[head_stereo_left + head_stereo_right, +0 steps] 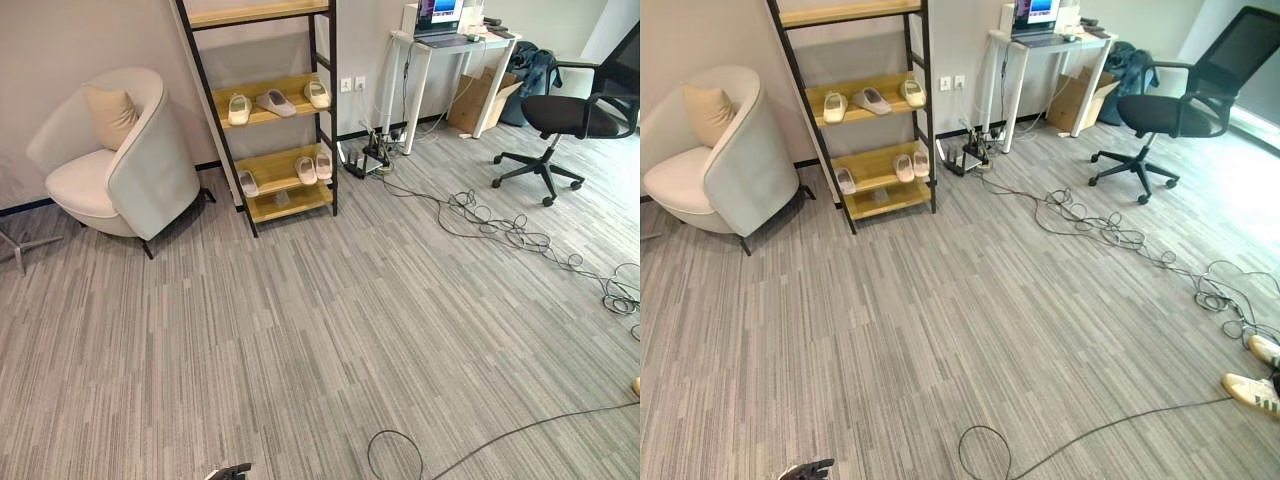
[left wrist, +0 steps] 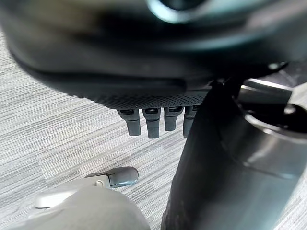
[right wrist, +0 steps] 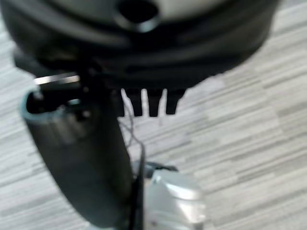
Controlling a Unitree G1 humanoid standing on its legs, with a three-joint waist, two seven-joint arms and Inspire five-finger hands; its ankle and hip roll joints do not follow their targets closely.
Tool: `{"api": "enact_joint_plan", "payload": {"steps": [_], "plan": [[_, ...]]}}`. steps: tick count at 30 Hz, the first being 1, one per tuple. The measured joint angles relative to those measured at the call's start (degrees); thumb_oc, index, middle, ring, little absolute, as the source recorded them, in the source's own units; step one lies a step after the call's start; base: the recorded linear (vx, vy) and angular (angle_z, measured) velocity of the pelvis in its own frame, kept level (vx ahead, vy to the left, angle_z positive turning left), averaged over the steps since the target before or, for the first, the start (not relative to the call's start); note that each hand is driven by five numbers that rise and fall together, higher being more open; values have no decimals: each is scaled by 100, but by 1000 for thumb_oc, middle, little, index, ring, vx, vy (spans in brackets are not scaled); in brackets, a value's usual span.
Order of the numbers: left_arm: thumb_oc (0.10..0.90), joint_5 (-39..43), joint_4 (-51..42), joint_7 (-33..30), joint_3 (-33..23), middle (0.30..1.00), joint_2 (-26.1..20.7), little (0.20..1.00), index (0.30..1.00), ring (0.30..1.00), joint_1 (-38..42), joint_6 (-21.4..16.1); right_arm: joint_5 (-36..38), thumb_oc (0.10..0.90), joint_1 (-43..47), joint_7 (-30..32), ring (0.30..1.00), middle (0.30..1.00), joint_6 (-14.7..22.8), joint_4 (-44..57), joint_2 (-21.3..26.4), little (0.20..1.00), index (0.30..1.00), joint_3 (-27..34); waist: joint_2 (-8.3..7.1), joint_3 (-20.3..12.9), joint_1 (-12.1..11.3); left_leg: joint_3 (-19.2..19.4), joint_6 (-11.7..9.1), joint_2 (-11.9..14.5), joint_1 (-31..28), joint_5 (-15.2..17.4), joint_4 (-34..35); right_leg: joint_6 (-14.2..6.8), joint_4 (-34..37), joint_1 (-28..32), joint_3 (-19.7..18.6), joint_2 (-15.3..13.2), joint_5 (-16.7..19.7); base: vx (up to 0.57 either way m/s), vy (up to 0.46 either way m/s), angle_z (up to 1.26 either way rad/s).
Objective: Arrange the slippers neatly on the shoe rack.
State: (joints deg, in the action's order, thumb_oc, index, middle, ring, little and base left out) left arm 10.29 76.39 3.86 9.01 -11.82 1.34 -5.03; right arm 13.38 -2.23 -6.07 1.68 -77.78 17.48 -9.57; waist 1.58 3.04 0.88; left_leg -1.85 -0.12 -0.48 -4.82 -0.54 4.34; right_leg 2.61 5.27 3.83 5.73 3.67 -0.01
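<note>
The black-framed shoe rack (image 1: pixel 327 120) with wooden shelves stands against the far wall. Its middle shelf bears three pale slippers: one at the left (image 1: pixel 239 108), a greyish one lying askew (image 1: pixel 276 101), and one at the right (image 1: pixel 317 94). On the shelf below, a single slipper (image 1: pixel 247 183) lies left and a pair (image 1: pixel 314 167) lies right. My left hand (image 2: pixel 148 123) hangs low over the carpet, fingers straight, holding nothing; its tip (image 1: pixel 232 470) peeks in at the bottom edge. My right hand (image 3: pixel 148 103) also hangs down with straight, empty fingers.
A white armchair (image 1: pixel 120 160) with a cushion stands left of the rack. A white desk (image 1: pixel 455 45) with a laptop, a cardboard box (image 1: pixel 478 100) and a black office chair (image 1: pixel 570 115) are at the right. Cables (image 1: pixel 510 235) trail over the carpet. A person's shoes (image 1: pixel 1252 392) show at the right.
</note>
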Motion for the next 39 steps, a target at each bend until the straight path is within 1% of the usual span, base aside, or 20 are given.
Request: {"api": "enact_joint_plan", "payload": {"steps": [3, 8, 15, 18, 21, 24, 25, 27, 28, 29, 30, 31, 32, 33, 34, 35, 36, 37, 38, 39], "plan": [[800, -154, -5, -16, 170, 900, -1, 900, 900, 900, 43, -1, -87, 800, 92, 14, 900, 900, 24, 6, -2, 900, 900, -5, 35, 4, -4, 13, 0, 0, -19, 1, 3, -1, 0, 15, -13, 0, -1, 0, 0, 0], [800, -155, -3, -15, 176, 900, 5, 900, 900, 900, 57, 1, -86, 800, 98, 15, 900, 900, 33, 112, -2, 900, 900, -1, 82, 36, 3, 132, -1, 11, -33, 2, 4, -1, 3, -2, -115, 13, 11, 20, -29, -9], [800, -155, -4, 2, 183, 900, 15, 900, 900, 900, 62, 2, -78, 800, 30, 15, 900, 900, 26, 170, 3, 900, 900, 17, 115, 63, 67, 152, -1, 21, -39, 2, 3, 12, 3, -6, -138, 23, 29, 18, -35, -2], [800, -159, -3, 4, 216, 900, 15, 900, 900, 900, 65, 8, -62, 800, 24, 13, 900, 900, 26, 174, 3, 900, 900, 29, 124, 64, 75, 153, -1, 23, -38, 1, 3, 13, 6, -9, -140, 26, 28, 19, -67, -1], [800, -202, -3, -1, 362, 900, 14, 900, 900, 900, 84, 8, -3, 800, 50, 12, 900, 900, 21, 174, 3, 900, 900, 43, 139, 72, 112, 157, -3, 29, -29, 3, 6, 14, 36, -22, -141, 31, 27, 36, -87, 0], [800, -257, -6, 0, 404, 900, 15, 900, 900, 900, 105, 9, 85, 800, 88, 4, 900, 900, 9, 175, 8, 900, 900, 43, 177, 86, 142, 236, -34, 67, -24, 24, -13, 27, 37, -47, -219, 71, 18, 6, -93, -15], [800, -256, -9, 0, 400, 900, 16, 900, 900, 900, 124, 9, 96, 800, 111, 0, 900, 900, -2, 173, 9, 900, 900, 35, 171, 129, 130, 296, -42, 65, -16, 22, -80, 35, 36, -52, -300, 70, 25, -22, -102, -20], [800, -254, -10, -2, 404, 900, 6, 900, 900, 900, 204, 9, 98, 800, 199, -9, 900, 900, -2, 169, 6, 900, 900, -2, 112, 282, 131, 303, -98, 10, 79, 35, -362, 96, 3, -38, -350, -4, 19, -2, -98, -21], [800, -254, -36, 0, 408, 900, 14, 900, 900, 900, 233, 8, 98, 800, 240, -8, 900, 900, -6, 161, 8, 900, 900, -11, 104, 309, 131, 304, -112, 1, 186, 29, -554, 112, -14, -62, -408, -14, 10, 30, -132, -22], [800, -255, -55, 0, 407, 900, 8, 900, 900, 900, 255, 8, 98, 800, 242, -12, 900, 900, -7, 164, 0, 900, 900, -22, 61, 339, 125, 313, -163, -36, 229, 24, -662, 136, -5, -54, -436, -54, 29, 8, -128, -15], [800, -256, -60, 1, 417, 900, 24, 900, 900, 900, 325, 8, 94, 800, 246, -17, 900, 900, -6, 169, 0, 900, 900, -23, 15, 399, 135, 290, -306, -79, 406, 25, -1033, 194, -33, -61, -438, -104, 13, -24, -227, -5], [800, -253, -116, 3, 416, 900, 25, 900, 900, 900, 417, -2, 91, 800, 285, -39, 900, 900, -12, 174, 2, 900, 900, -94, -117, 515, 111, 288, -396, -166, 759, -20, -1699, 286, -51, -20, -448, -201, 52, -36, -185, -3], [800, -252, -142, 3, 423, 900, 28, 900, 900, 900, 448, -48, 91, 800, 293, -44, 900, 900, -20, 158, 14, 900, 900, -124, -143, 539, 82, 271, -404, -164, 974, -19, -2038, 324, -136, -92, -443, -200, 53, 6, -176, 14], [800, -241, -161, -11, 443, 900, 25, 900, 900, 900, 649, -106, 92, 800, 386, -47, 900, 900, -19, 156, 6, 900, 900, -127, -192, 689, 109, 297, -527, -153, 1539, -67, -2976, 417, -275, -179, -391, -226, 4, 92, -86, 15], [800, -236, -188, -21, 436, 900, 24, 900, 900, 900, 713, -122, 88, 800, 404, -53, 900, 900, -40, 124, -8, 900, 900, -145, -251, 769, 104, 339, -517, -111, 1728, -48, -3315, 408, -265, -169, -364, -231, 37, 181, -41, 20], [800, -241, -226, -39, 435, 900, 24, 900, 900, 900, 733, -130, 82, 800, 482, -53, 900, 900, -72, 87, -10, 900, 900, -211, -265, 804, 62, 409, -516, -64, 1915, -23, -3398, 441, -222, -127, -360, -200, 13, 243, 6, 14], [800, -252, -252, -54, 559, 900, 38, 900, 900, 900, 814, -150, 57, 800, 536, -47, 900, 900, -90, -40, 10, 900, 900, -247, -277, 818, 40, 517, -506, -38, 2071, -13, -3049, 441, -64, -62, -360, -187, 12, 310, 39, 10], [800, -259, -260, -56, 596, 900, 48, 900, 900, 900, 817, -172, 49, 800, 557, -44, 900, 900, -114, -68, 38, 900, 900, -247, -282, 819, 12, 533, -484, -41, 2046, -31, -2572, 382, -15, -66, -380, -190, 45, 352, 47, -5], [800, -266, -254, -48, 607, 900, 74, 900, 900, 900, 782, -208, 46, 800, 634, -38, 900, 900, -128, -72, 99, 900, 900, -250, -208, 849, -33, 584, -515, -78, 1975, -135, -1562, 333, 42, -54, -427, -128, 44, 380, 37, -24], [800, -270, -230, -56, 601, 900, 95, 900, 900, 900, 775, -211, 47, 800, 672, -38, 900, 900, -121, -50, 145, 900, 900, -250, -164, 852, -36, 560, -535, -54, 1913, -227, -959, 327, 4, -46, -458, -79, 36, 265, 12, -30]]}}
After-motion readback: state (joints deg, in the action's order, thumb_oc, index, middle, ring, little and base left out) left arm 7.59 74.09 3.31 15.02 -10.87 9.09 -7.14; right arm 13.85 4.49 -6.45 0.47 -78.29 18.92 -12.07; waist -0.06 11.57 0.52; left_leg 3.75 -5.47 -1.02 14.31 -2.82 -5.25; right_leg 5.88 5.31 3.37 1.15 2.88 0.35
